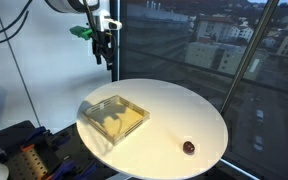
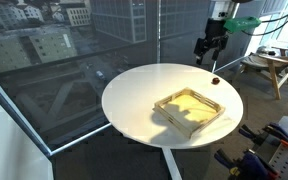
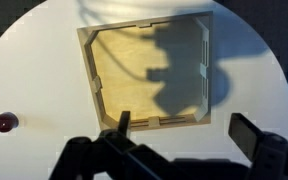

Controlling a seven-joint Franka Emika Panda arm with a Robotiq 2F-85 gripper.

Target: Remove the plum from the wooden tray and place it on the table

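Table (image 1: 179, 110) comes first: a round white top by a wall of windows, which we see whole in both exterior views. On it lies the wooden tray (image 1: 114, 118), a shallow square of pale wood with a low rim. In an exterior view it sits toward 9 o'clock of the top, and in the wrist view the wooden tray (image 3: 149, 75) lies at 12 o'clock, with the arm's shadow across its floor.

Next in size is the gripper (image 1: 104, 62), which hangs above the table's rim at about 11 o'clock in an exterior view, clear of the surface. In the wrist view we see the gripper (image 3: 184, 130) with its two fingers (image 3: 124, 122) spread wide and nothing between them: it is fully parted and has hold of nothing.

Smallest is the plum (image 1: 188, 147), dark and reddish. It rests on the bare white top, outside the tray and well apart from it, near the table's edge. It lies at 4 o'clock from the tray in an exterior view, and in the wrist view we find the plum (image 3: 3, 123) at 8 o'clock from the tray
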